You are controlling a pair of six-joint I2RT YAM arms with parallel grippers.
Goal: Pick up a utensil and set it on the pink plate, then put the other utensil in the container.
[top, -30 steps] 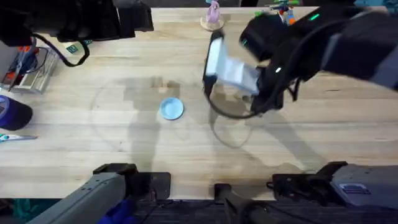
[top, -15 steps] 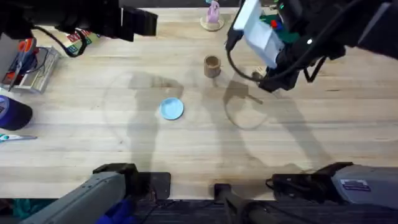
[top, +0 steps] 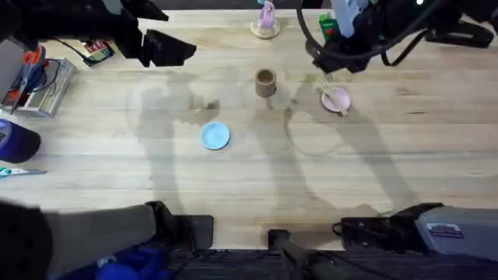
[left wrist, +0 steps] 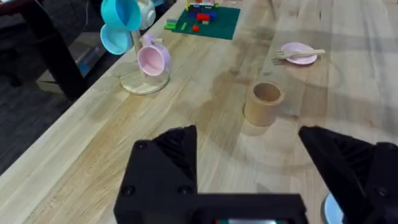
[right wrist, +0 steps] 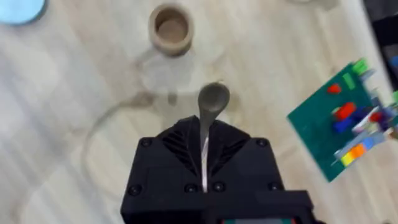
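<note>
- Overhead, we see a light wood table [top: 233, 179]; the fork [top: 333, 99] already lies on the pink plate [top: 339, 102], with the container [top: 265, 82] nearby.
- Left wrist: our left pincer [left wrist: 267, 168] is spread, empty.
- Right wrist: our right pincer [right wrist: 204, 146] pinches the spoon [right wrist: 210, 106] near the container, not yet inside.

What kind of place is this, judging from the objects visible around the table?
Probably a robotics lab or workshop: a wooden workbench holds small test props, a toy brick board, a mug tree with small cups and a tray of hand tools.
</note>
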